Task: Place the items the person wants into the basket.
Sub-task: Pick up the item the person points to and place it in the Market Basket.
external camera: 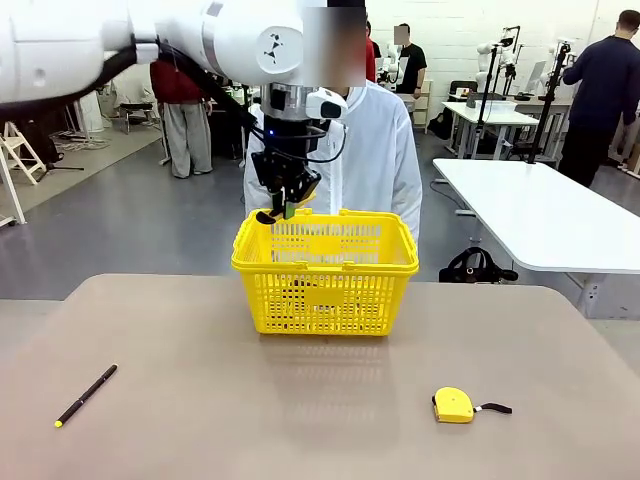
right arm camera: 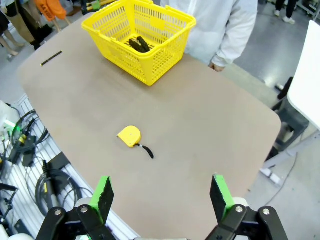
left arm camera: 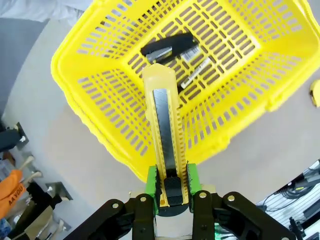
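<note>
Left wrist view looks straight down the utility knife [left arm camera: 164, 131], whose yellow-and-black body is clamped at its butt end between the green pads [left arm camera: 152, 186] of the left gripper [left arm camera: 172, 192], jaws closed narrowly on it, its tip hanging over the open top of the basket [left arm camera: 95, 45]. On the basket's lattice floor a black object with a metal end already lies, which I take to be a stapler, with a paler barrel-like piece just beside it; how the two join is hard to tell through the lattice. By that reading one wanted item is in and the second is held above the opening, not yet let go, so the task looks close to finished, with the release left to do. From the front, the left gripper [external camera: 287, 205] hangs over the far left corner of the basket [external camera: 325, 262], which stands toward the far edge of the table [external camera: 300, 400], right before the person [external camera: 385, 160] in the white jacket. The thin black pen [external camera: 86, 395] lies near the table's near left corner and the tape measure [external camera: 454, 405] toward its near right; both stay out. The right gripper [right arm camera: 162, 197] hangs high over the table's edge, jaws spread wide and holding nothing
</note>
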Robot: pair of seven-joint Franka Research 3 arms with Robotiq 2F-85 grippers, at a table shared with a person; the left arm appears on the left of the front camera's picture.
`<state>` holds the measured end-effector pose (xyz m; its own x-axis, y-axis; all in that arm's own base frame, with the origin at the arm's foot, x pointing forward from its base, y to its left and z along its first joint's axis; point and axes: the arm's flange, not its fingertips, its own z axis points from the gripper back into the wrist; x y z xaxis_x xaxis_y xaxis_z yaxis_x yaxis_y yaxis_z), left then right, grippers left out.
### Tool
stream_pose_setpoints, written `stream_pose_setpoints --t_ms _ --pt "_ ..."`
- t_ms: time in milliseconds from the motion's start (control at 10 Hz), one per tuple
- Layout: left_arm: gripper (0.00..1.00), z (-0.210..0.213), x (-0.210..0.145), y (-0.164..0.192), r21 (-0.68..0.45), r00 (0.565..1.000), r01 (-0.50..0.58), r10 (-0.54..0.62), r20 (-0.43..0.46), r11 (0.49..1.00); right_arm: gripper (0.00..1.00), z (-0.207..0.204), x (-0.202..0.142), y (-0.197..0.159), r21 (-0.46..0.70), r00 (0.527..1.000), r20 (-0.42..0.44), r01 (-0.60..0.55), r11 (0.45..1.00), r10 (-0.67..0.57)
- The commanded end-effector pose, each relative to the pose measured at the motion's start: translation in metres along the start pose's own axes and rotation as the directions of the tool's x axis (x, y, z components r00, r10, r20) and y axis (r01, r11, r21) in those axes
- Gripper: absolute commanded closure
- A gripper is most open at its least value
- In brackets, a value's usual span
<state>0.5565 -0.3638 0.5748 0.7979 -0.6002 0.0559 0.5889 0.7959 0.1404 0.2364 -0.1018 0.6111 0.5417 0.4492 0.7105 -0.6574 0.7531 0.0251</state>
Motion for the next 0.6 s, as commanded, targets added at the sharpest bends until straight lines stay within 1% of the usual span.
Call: stream_pose_setpoints --t_ms 0,100,200,300,500 --pt "0.72 -0.003 0.028 -0.007 -0.043 0.999 0.011 -0.013 -0.038 0.999 0.0 -0.001 0.001 -0.001 0.004 1.0 -0.008 0.004 1.0 -0.004" --pt "0.72 -0.004 0.032 -0.012 -0.038 0.999 0.025 -0.027 -0.037 0.999 0.0 -0.001 0.001 -0.001 0.004 1.0 -0.008 0.004 1.0 -0.004" --pt "0.72 -0.002 0.027 -0.019 -0.039 1.0 0.008 -0.008 -0.022 0.999 0.0 -0.001 0.001 -0.001 0.004 1.0 -0.008 0.004 1.0 -0.004" --pt "0.72 -0.022 0.017 -0.006 -0.027 1.0 0.01 -0.011 -0.02 1.0 0.0 -0.001 0.001 -0.001 0.004 1.0 -0.008 0.004 1.0 -0.004" --pt "0.72 -0.022 0.017 -0.006 -0.027 1.0 0.01 -0.011 -0.02 1.0 0.0 -0.001 0.001 -0.001 0.004 1.0 -0.008 0.004 1.0 -0.004"
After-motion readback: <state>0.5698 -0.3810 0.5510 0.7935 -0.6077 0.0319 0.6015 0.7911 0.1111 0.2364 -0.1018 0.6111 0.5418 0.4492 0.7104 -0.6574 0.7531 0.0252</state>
